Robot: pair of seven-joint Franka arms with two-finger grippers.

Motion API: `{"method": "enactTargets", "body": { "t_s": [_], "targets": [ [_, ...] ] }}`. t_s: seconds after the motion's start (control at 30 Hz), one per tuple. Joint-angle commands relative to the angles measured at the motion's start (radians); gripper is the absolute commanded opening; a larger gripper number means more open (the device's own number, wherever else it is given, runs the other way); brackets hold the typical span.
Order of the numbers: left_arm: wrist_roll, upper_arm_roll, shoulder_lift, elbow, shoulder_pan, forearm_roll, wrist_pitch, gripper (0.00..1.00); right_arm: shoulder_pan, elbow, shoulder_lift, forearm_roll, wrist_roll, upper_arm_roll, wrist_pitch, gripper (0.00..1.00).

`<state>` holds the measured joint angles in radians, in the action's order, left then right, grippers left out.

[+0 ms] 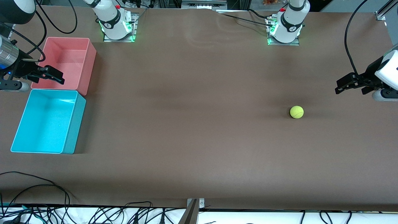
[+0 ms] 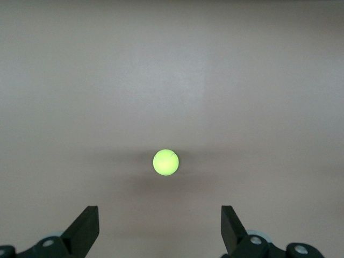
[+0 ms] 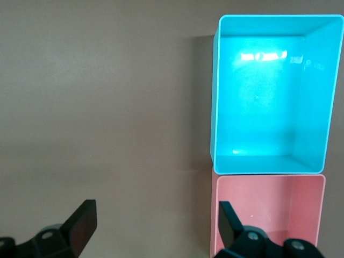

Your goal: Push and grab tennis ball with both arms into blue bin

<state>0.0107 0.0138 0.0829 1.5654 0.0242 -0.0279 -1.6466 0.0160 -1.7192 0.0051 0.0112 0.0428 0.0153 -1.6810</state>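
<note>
The tennis ball (image 1: pixel 296 112) lies on the brown table toward the left arm's end, and shows in the left wrist view (image 2: pixel 165 162) ahead of the open fingers. My left gripper (image 1: pixel 338 87) is open and empty over the bare table toward that end, well apart from the ball; it also shows in its wrist view (image 2: pixel 159 228). The blue bin (image 1: pixel 73 124) stands empty at the right arm's end and shows in the right wrist view (image 3: pixel 317 97). My right gripper (image 1: pixel 59 77) is open and empty over the pink bin's rim, also in its wrist view (image 3: pixel 156 226).
The pink bin (image 1: pixel 88 62) stands empty against the blue bin, farther from the front camera, and shows in the right wrist view (image 3: pixel 269 215). Cables (image 1: pixel 93 214) lie along the table's front edge. Bare brown table lies between the ball and the bins.
</note>
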Motion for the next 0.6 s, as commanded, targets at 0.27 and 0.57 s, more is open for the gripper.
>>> {"method": "enactTargets", "body": {
  "t_s": [0.27, 0.57],
  "targets": [
    [-0.018, 0.003, -0.018, 0.016, -0.004, 0.072, 0.007, 1.0, -0.007, 0.03, 0.01, -0.007, -0.015, -0.003, 0.02, 1.0],
    [-0.02, 0.003, -0.018, 0.016, -0.004, 0.072, 0.008, 1.0, -0.007, 0.029, 0.01, -0.008, -0.015, -0.003, 0.018, 1.0]
  ]
}}
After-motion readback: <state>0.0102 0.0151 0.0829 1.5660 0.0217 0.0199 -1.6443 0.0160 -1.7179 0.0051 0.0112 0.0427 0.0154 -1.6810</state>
